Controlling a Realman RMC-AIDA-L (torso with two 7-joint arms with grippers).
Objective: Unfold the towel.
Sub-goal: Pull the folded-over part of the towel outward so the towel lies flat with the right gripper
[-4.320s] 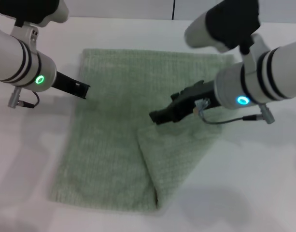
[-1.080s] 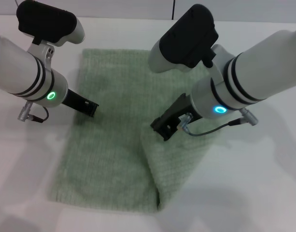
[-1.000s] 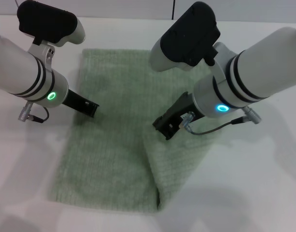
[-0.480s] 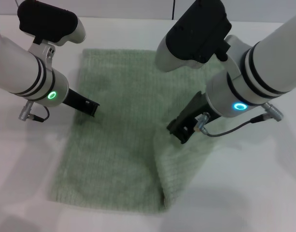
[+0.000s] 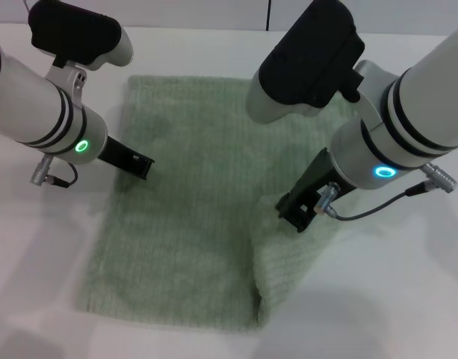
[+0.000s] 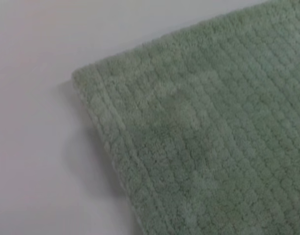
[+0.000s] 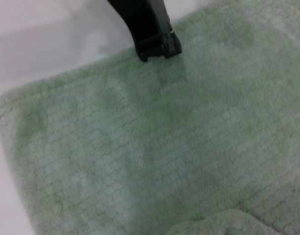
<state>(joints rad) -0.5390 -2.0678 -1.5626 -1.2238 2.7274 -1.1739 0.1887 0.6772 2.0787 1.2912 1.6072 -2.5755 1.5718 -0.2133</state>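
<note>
The pale sage-green towel (image 5: 187, 209) lies on the white table, its right part still doubled over as a narrow flap (image 5: 288, 262) at the near right. My right gripper (image 5: 296, 217) is shut on the flap's edge, low over the cloth. My left gripper (image 5: 141, 167) is shut, with its tip at the towel's left edge. It also shows in the right wrist view (image 7: 158, 48), touching the towel (image 7: 140, 147). The left wrist view shows a corner of the towel (image 6: 213, 147) lying flat.
The white table (image 5: 408, 299) surrounds the towel on all sides. A dark vertical seam (image 5: 268, 13) shows at the back wall. Cables hang from both wrists.
My right gripper has moved right and toward the near side, drawing the folded flap with it, so the flap is narrower and more towel lies flat. The left arm has moved down a little.
</note>
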